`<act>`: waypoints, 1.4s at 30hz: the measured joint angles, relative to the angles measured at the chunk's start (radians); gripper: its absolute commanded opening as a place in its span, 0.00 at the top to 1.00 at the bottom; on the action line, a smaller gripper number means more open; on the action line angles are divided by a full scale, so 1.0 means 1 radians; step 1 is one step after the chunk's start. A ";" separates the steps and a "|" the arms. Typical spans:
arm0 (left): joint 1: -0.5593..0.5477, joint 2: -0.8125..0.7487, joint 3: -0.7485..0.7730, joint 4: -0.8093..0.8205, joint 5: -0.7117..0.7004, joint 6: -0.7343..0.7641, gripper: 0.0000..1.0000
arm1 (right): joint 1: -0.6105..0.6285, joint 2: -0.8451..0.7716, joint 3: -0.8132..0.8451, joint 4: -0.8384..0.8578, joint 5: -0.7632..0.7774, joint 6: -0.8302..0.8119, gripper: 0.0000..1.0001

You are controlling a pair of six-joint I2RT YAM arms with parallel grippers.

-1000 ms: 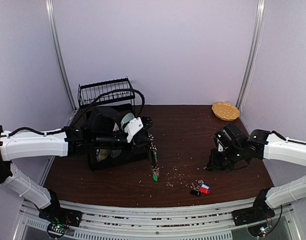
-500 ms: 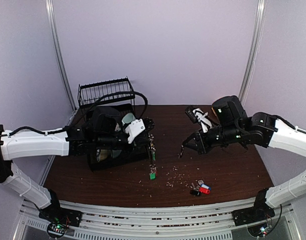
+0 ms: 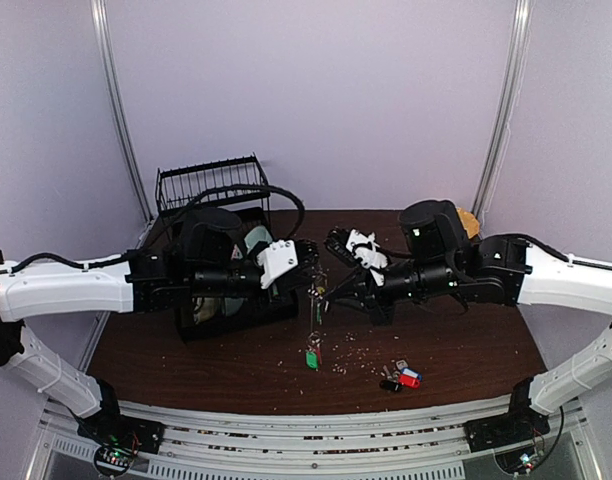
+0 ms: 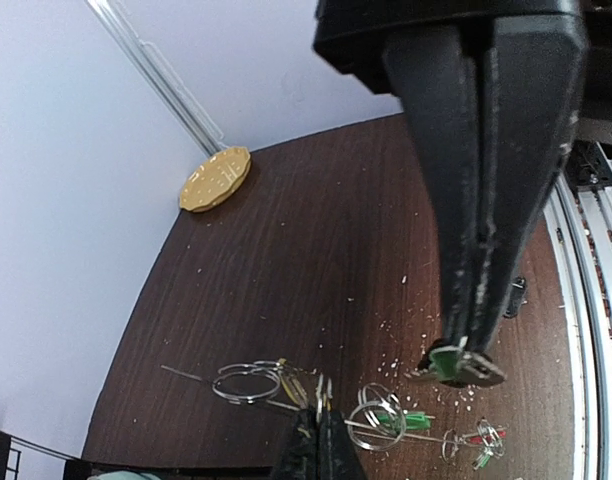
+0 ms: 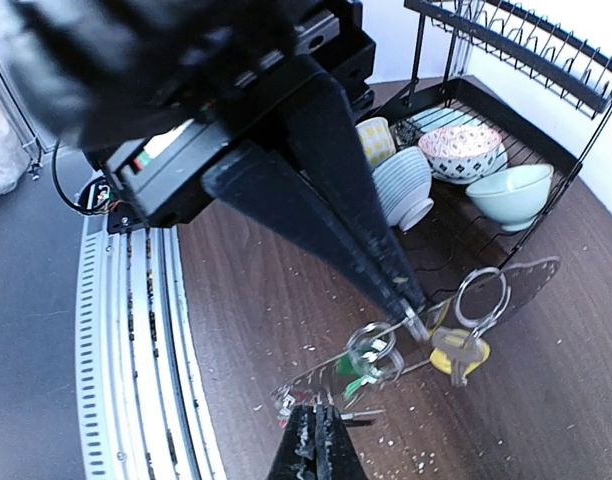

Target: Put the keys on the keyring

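My left gripper is shut on the keyring, a thin silver wire strung with small split rings, and holds it above the table. A yellow-tagged key, a green tag and a red tag hang along it. A green-tagged key hangs near its lower end, above the table. My right gripper is shut, tips close to the left gripper and the wire's lower end; I cannot tell whether it pinches anything. Loose keys with red, blue and black tags lie at the front right.
A black dish rack with bowls stands at the back left, behind the left arm. A round tan plate sits at the back right corner. Pale crumbs are scattered over the dark wood table.
My right arm has swung from low at the right side up and leftward until its gripper meets the left gripper. My left gripper has shifted slightly right, still holding the keyring.
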 measured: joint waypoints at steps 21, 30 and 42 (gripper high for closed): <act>-0.003 -0.003 0.002 -0.009 0.143 0.083 1.00 | -0.028 -0.103 -0.144 0.179 -0.054 -0.027 1.00; -0.002 -0.010 -0.011 -0.017 -0.014 0.043 1.00 | -0.122 -0.013 -0.369 0.192 -0.107 0.200 1.00; -0.002 -0.010 -0.040 -0.034 -0.060 0.042 1.00 | -0.195 0.274 -0.397 0.221 -0.116 0.416 0.63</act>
